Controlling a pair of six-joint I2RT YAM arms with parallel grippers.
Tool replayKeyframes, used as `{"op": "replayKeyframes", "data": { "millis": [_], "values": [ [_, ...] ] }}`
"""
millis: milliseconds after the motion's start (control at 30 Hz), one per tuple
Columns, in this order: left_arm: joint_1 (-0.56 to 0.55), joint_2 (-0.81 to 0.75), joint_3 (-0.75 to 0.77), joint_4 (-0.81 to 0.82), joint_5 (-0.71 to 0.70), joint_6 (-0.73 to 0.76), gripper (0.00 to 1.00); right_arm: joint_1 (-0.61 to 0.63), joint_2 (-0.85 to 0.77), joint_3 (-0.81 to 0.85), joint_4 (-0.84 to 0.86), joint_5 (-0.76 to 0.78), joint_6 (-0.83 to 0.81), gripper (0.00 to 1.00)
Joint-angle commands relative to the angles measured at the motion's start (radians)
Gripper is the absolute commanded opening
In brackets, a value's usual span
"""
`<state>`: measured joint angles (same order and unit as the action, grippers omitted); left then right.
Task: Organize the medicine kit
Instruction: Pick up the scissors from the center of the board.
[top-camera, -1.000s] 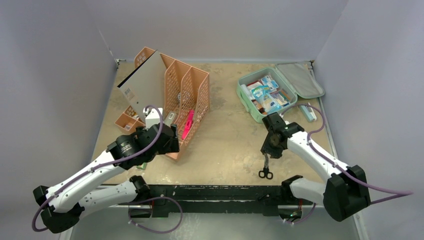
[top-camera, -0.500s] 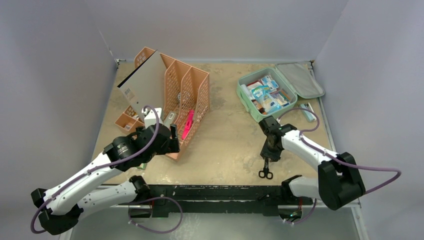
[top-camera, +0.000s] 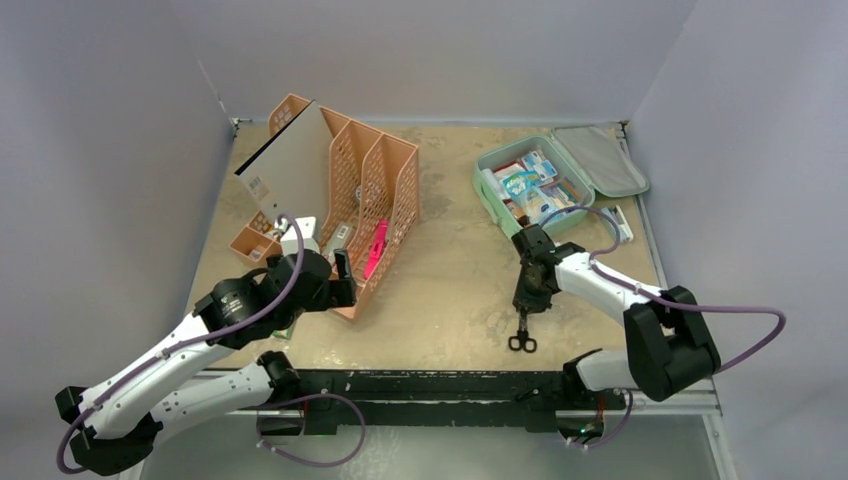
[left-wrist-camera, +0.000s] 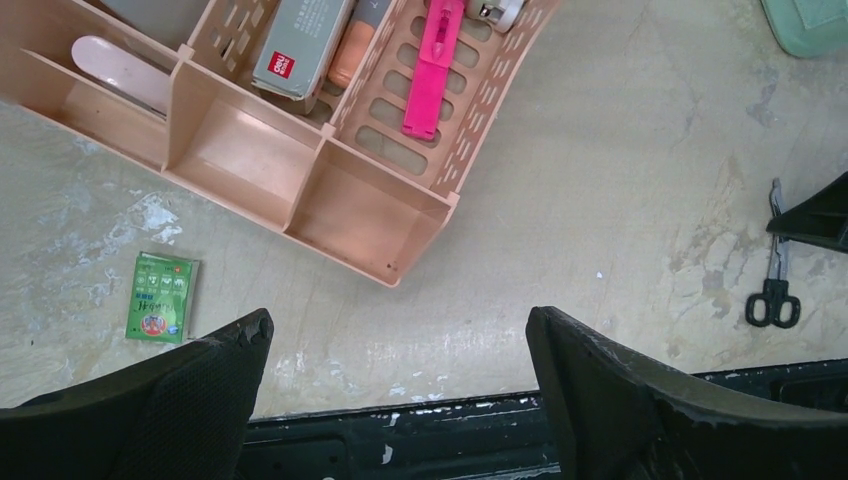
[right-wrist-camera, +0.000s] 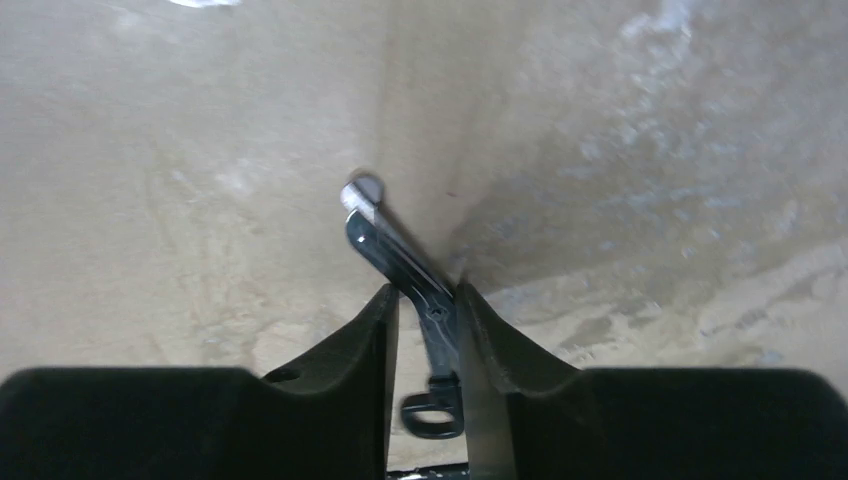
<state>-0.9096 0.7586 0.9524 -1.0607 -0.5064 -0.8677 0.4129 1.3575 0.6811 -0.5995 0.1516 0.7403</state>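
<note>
The mint-green medicine kit (top-camera: 487, 195) lies open at the back right, its grey-lined lid (top-camera: 600, 160) folded out and packets inside. Black scissors (top-camera: 521, 338) lie on the table near the front edge, also in the left wrist view at the right (left-wrist-camera: 773, 300). My right gripper (top-camera: 526, 298) points down over them. In its wrist view the jaws (right-wrist-camera: 425, 292) straddle the scissors (right-wrist-camera: 395, 250) at the pivot, narrow but still open, with a slit left at the left finger. My left gripper (top-camera: 343, 272) hovers wide open and empty (left-wrist-camera: 400, 320) beside the orange rack.
The orange mesh file rack (top-camera: 375, 190) stands at the back left with a pink item (top-camera: 377, 250) and a white board (top-camera: 285, 165) in it. A green sachet (left-wrist-camera: 160, 298) lies on the table by the rack. A teal-and-white box (top-camera: 622, 226) rests right of the kit.
My right arm swung left and down over the scissors, and its jaws narrowed around them. The scissors shifted slightly left. The left gripper barely moved.
</note>
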Motion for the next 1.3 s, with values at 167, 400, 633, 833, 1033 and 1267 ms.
{"op": "replayKeyframes", "data": {
  "millis": [167, 400, 633, 833, 1033, 1267],
  "values": [
    [0.003, 0.005, 0.015, 0.031, 0.038, 0.033, 0.94, 0.021, 0.032, 0.051, 0.232, -0.182, -0.194, 0.13],
    [0.003, 0.035, 0.033, 0.05, 0.069, 0.07, 0.9, 0.063, 0.055, 0.076, 0.344, -0.275, -0.277, 0.02],
    [0.003, 0.087, 0.037, 0.094, 0.125, 0.099, 0.88, 0.153, 0.107, 0.136, 0.372, -0.288, -0.304, 0.01],
    [0.003, 0.105, 0.046, 0.105, 0.149, 0.137, 0.88, 0.159, 0.07, 0.227, 0.285, -0.215, -0.383, 0.0],
    [0.003, 0.07, 0.036, 0.114, 0.158, 0.182, 0.88, 0.159, 0.046, 0.344, 0.186, -0.2, -0.45, 0.0],
    [0.003, 0.016, 0.029, 0.107, 0.154, 0.232, 0.88, 0.155, 0.072, 0.512, 0.033, -0.062, -0.574, 0.0]
  ]
}}
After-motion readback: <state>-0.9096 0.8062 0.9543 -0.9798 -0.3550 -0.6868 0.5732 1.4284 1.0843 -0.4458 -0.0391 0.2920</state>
